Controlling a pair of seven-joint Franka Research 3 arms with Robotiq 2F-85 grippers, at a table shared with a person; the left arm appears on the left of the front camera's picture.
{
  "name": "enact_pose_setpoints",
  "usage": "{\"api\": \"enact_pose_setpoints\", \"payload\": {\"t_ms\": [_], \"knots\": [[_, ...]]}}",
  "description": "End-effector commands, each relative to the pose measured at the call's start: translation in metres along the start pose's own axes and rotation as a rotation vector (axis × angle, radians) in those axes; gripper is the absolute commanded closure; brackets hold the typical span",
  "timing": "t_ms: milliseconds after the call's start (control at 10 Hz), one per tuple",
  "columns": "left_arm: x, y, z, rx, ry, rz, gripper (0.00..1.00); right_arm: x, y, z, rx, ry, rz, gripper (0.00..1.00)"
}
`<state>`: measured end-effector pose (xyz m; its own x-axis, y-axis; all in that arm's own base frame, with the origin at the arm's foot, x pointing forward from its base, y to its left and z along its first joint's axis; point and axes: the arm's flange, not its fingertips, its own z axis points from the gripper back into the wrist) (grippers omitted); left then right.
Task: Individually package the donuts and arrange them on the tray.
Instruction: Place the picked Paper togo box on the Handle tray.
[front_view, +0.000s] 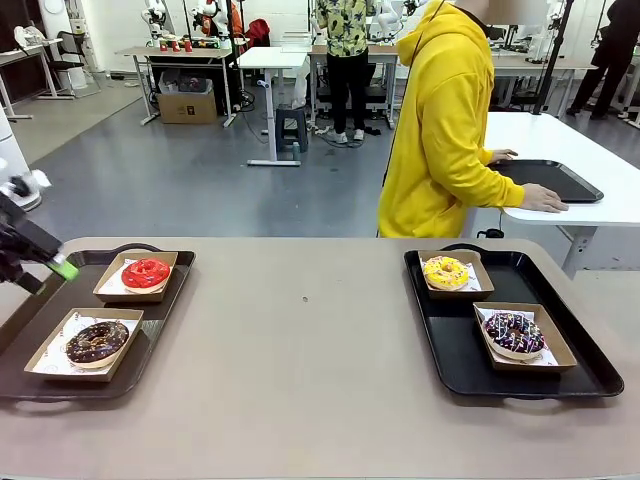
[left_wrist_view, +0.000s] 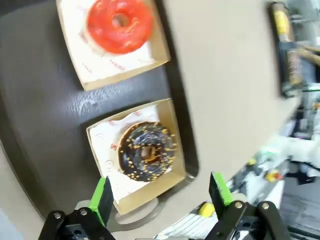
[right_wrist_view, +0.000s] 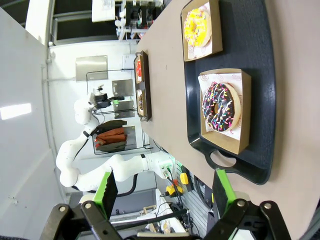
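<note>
A beige table (front_view: 300, 370) carries two black trays (front_view: 560, 370), each holding two cardboard boxes (left_wrist_view: 102, 67), one donut per box. Ahead of the spread, empty left gripper (left_wrist_view: 162, 197) lie the crumb-topped chocolate donut (left_wrist_view: 147, 150) and, farther, the red donut (left_wrist_view: 119, 22). Beyond the spread right gripper (right_wrist_view: 165, 192) sit the sprinkled donut (right_wrist_view: 221, 107), then the yellow donut (right_wrist_view: 196, 26)

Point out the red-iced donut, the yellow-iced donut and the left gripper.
red-iced donut (front_view: 146, 272), front view, on the icing ring.
yellow-iced donut (front_view: 446, 271), front view, on the icing ring.
left gripper (left_wrist_view: 162, 197), left wrist view, midway between the green-padded fingertips.
</note>
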<state>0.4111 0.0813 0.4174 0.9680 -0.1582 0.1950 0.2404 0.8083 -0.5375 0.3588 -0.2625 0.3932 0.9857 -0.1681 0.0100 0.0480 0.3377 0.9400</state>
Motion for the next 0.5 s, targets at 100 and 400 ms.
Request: {"api": "enact_pose_setpoints", "payload": {"t_ms": [100, 400], "knots": [[-0.014, 0.075, 0.047, -0.394, -0.094, 0.017, 0.0, 0.0, 0.002, 0.002, 0.008, 0.005, 0.001, 0.0], [-0.036, 0.138, 0.07, -0.616, -0.22, 0.128, 0.0, 0.0, 0.002, 0.002, 0.008, 0.005, 0.001, 0.0]]}}
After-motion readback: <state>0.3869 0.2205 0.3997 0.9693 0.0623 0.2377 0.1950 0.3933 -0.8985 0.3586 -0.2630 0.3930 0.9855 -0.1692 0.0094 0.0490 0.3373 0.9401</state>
